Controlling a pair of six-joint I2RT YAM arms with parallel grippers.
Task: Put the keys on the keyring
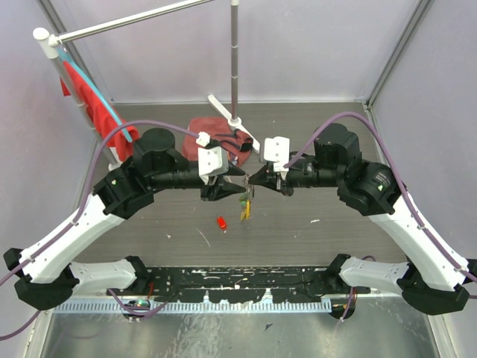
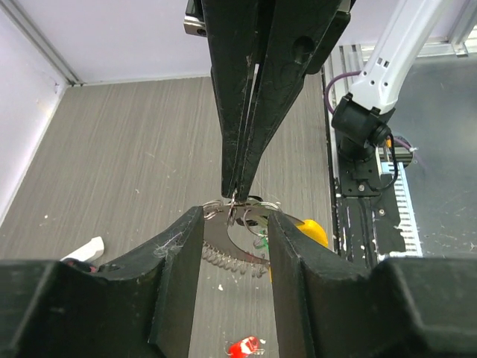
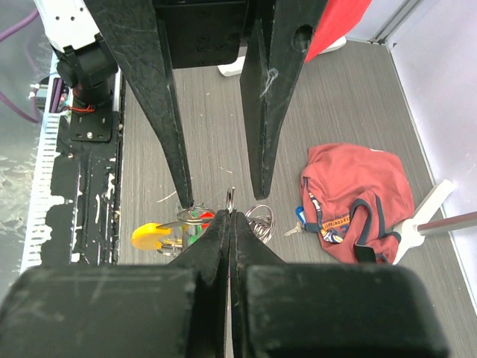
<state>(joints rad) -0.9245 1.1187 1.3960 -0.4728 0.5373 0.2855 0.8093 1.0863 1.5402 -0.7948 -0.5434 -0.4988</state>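
Nearest the lens in the right wrist view, the right pincer (image 3: 229, 215) is seen with its two black fingers pressed together, and a small metal loop (image 3: 230, 198) is pinched between their tips and stands up out of them. The keyring (image 2: 227, 261) is held in the air over the middle of the worktop (image 1: 149, 231), at the spot where the two arms meet. Its coiled, spring-like wire is seen hanging between the fingers of the left pincer (image 2: 238, 220), which are set part-way apart and still closing, not yet clamped on it. The closed tips of the right pincer are set against the top of the same bundle from the opposite side. Whether the small metal loop belongs to the keyring or to a key cannot be told. The keys (image 1: 244, 207) are seen dangling below the two pincers, clear of the worktop; among them a yellow-headed key (image 3: 151, 236) is made out, with something green just beside it. On the worktop near the bundle a small red piece (image 1: 221, 222) is laid. Farther back a crumpled red garment (image 3: 358, 198) is spread, with a blue-tagged key (image 3: 300, 216) touching its edge, and just beside it the white-footed pole stand (image 1: 235, 74) is planted upright. At the far left a red cloth (image 1: 88, 101) is hung from a rack (image 1: 51, 45).
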